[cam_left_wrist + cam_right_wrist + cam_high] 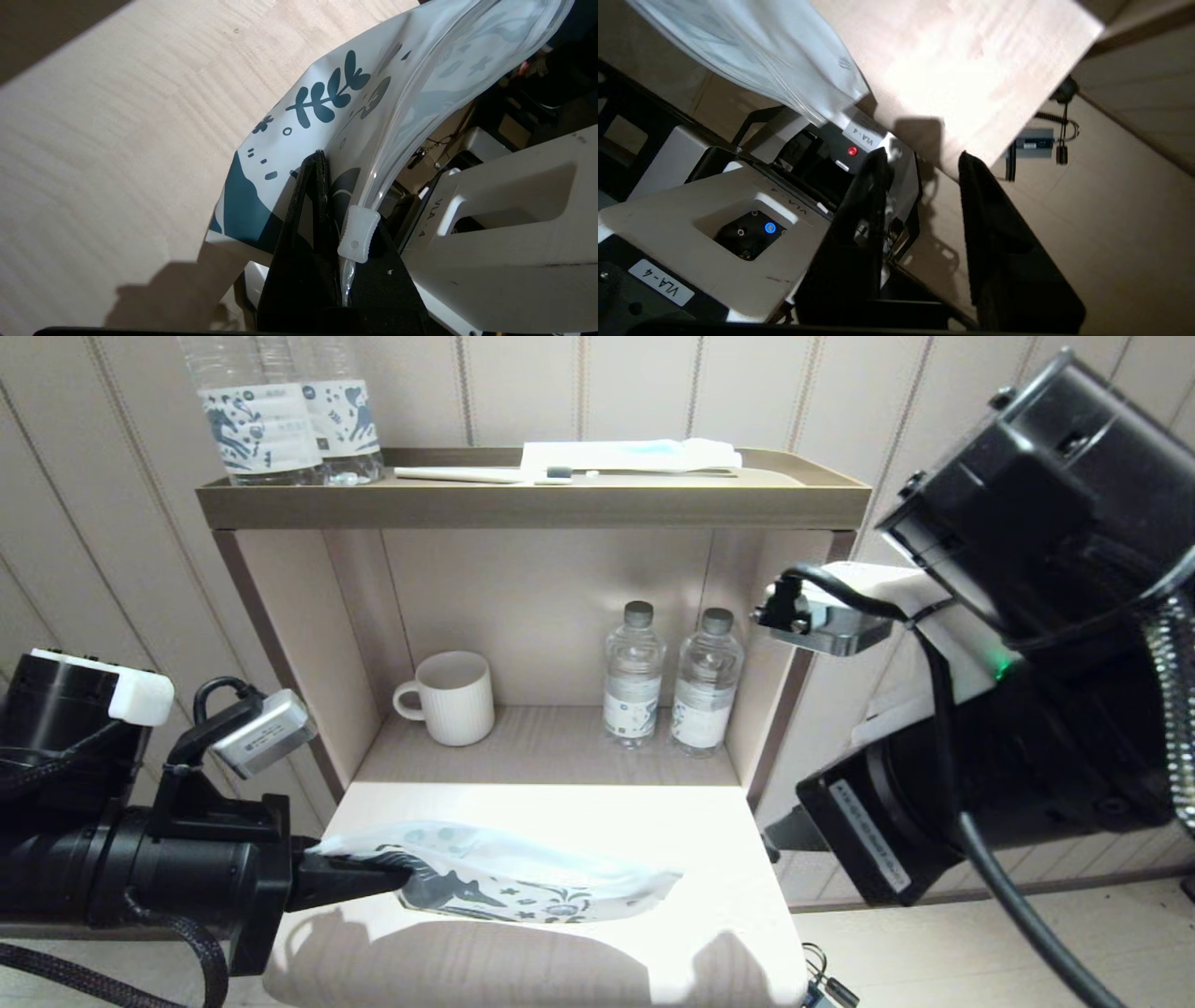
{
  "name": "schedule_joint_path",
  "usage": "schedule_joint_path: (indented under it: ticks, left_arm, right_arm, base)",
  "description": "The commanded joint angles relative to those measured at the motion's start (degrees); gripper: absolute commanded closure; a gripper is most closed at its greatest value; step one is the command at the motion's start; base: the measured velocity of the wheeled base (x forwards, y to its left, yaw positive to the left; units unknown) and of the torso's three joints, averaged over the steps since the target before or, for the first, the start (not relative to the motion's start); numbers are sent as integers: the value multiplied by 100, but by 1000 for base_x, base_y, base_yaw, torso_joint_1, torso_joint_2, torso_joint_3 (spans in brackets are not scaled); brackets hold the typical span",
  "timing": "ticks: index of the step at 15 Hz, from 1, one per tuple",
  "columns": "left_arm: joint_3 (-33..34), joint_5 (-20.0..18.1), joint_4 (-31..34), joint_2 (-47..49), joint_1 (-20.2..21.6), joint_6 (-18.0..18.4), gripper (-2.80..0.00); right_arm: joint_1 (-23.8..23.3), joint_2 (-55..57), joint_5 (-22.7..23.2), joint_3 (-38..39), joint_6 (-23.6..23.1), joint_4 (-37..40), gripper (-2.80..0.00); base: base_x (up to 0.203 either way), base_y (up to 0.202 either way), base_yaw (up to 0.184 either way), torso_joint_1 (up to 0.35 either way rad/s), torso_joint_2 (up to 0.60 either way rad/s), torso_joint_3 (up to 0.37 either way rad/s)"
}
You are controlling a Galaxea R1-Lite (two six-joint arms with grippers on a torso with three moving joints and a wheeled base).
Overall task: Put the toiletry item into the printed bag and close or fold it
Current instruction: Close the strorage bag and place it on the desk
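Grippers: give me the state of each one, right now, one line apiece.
Left gripper: shut on the printed bag, held over the table.
Right gripper: open, holding nothing, off the table's edge.

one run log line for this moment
left hand: shut on printed bag, held over table | right hand: open, empty, beside table

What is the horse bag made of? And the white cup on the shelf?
The printed bag looks like thin, soft plastic film: it droops and creases, light shines through it, and it has a clear plastic zip slider. The white cup looks like matte ceramic with fine ribs, though painted metal is possible.
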Motion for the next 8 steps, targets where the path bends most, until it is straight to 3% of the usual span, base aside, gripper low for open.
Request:
schedule_joint_path:
  ticks: [1, 5, 8]
  left_arm:
    - [-116, -19, -5, 200, 0, 20, 0]
    - [-552, -2, 83, 506, 7, 22, 0]
    - [-913, -143, 142, 1034, 2, 25, 0]
  right_arm:
    - [164, 185, 41, -59, -380, -306, -280]
    - [115, 479, 72, -456, -1645, -501, -280]
    - [124, 528, 148, -1093, -1979, -501, -280]
  base:
    - [0, 0, 0, 0, 0, 0]
    - [0, 0, 0, 0, 0, 0]
    - [0, 0, 0, 0, 0, 0]
